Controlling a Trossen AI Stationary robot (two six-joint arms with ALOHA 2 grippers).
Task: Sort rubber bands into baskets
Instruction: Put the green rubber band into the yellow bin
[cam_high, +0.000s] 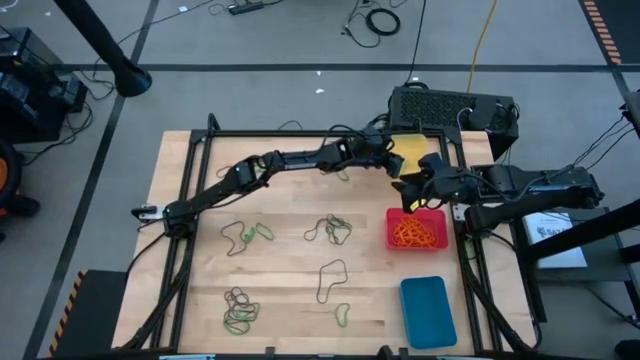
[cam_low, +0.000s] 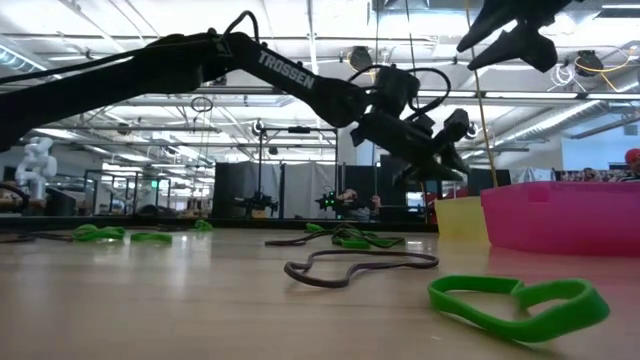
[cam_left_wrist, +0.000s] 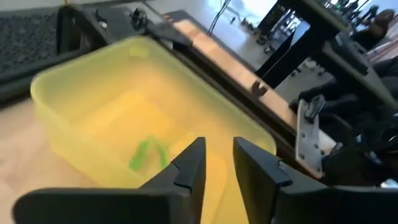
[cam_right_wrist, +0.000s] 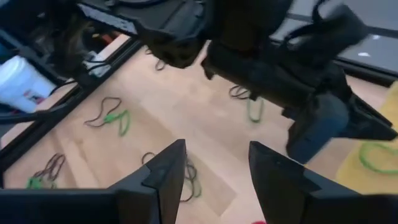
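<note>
The yellow basket (cam_left_wrist: 93, 106) stands at the table's far right, with a green rubber band (cam_left_wrist: 146, 154) on its floor. My left gripper (cam_left_wrist: 217, 165) hangs open just above that basket (cam_high: 412, 148), nothing between its fingers. My right gripper (cam_right_wrist: 211, 171) is open too and stands high over the red basket (cam_high: 417, 228), which holds orange rubber bands (cam_high: 415, 236). Green and dark rubber bands (cam_high: 335, 230) lie loose on the wooden table, some near its left side (cam_high: 250, 233) and some by its near edge (cam_high: 240, 310). The blue basket (cam_high: 428, 310) sits at the near right.
A black box (cam_high: 450, 105) stands just beyond the yellow basket at the table's far edge. Black frame rails (cam_high: 190, 180) run around the table top. A dark loop (cam_high: 330, 280) and a green band (cam_high: 342, 315) lie left of the blue basket.
</note>
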